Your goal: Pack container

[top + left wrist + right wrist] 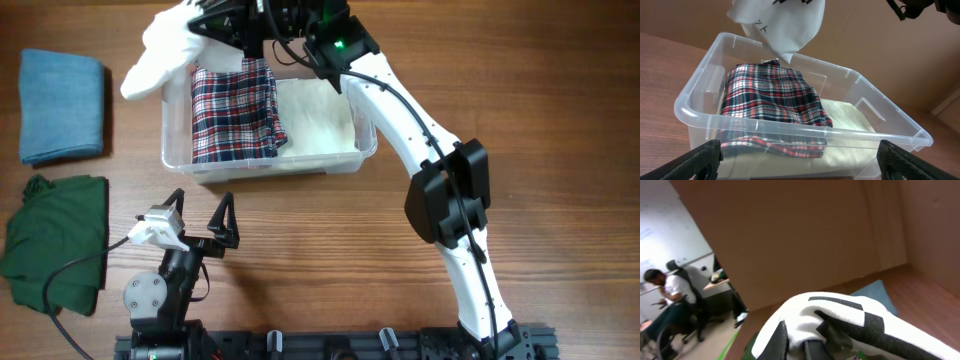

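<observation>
The container was a clear plastic bin, rectangular with rounded corners and a thick rim, and it stood on the wooden table toward the far side. Inside it a plaid cloth in red, white and dark blue lay folded on the left half, on top of a smooth cream cloth that covered the bottom. The right arm, white with black joints, reached from the near right edge diagonally across the table, and the right gripper hung above the far left corner of the container. It seemed to be closed on a soft white garment, though the cloth hid most of the fingers; the garment drooped over the far left rim and outside it. The left gripper was held still above the table just in front of the container's near wall, its black fingers spread wide and holding nothing. A folded blue cloth and a crumpled green cloth lay on the table well to the left of the container.
</observation>
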Motion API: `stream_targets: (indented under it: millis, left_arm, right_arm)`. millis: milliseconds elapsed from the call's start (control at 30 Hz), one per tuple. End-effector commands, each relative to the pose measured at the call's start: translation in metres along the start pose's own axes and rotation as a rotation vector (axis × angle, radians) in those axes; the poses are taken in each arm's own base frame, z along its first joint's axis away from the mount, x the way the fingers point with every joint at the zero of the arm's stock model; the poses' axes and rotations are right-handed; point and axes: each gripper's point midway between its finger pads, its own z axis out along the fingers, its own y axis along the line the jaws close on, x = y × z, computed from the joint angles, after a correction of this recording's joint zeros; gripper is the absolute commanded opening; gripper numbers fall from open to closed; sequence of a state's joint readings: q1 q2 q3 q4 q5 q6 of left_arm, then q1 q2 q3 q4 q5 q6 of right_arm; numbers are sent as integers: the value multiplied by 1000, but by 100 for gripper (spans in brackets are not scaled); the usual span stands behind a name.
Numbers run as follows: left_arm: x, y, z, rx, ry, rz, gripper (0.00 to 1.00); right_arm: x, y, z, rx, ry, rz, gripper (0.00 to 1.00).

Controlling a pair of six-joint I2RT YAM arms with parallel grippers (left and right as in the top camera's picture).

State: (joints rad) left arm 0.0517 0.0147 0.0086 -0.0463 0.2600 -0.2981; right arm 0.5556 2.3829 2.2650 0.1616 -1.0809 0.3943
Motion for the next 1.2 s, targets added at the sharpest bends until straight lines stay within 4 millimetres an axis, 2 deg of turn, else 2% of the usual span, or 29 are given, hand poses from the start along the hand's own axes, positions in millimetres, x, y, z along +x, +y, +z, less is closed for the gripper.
stream_targets:
  millis: [0,100,200,300,433,567,667,733,867,933,1167]
  left_arm:
    - [2,0,0,1,5,1,100]
    - [2,0,0,1,5,1,100]
    - [2,0,0,1,5,1,100]
    - [2,0,0,1,5,1,100]
    - [2,0,0,1,5,1,100]
    - [2,0,0,1,5,1,100]
    - [2,0,0,1,5,1,100]
    - [2,0,0,1,5,1,100]
    - [2,0,0,1,5,1,100]
    - [2,0,0,1,5,1,100]
    - [2,0,0,1,5,1,100]
  right_arm:
    - [13,-18,7,35,-9,-22,4]
    - [30,-28,10,28,4,1,4]
    - [37,-21,11,-24,31,11,4]
    - [43,-4,9,-125,70,33,4]
    - [52,20,3,-254,148,205,4]
    - [59,22,2,-258,194,386,4]
    - [69,18,1,-234,219,474,4]
    - [78,15,0,-219,235,505,14]
    - [93,6,-1,-153,254,571,18]
    - [102,0,-3,-113,269,600,25]
    - [140,-29,-22,99,334,683,25]
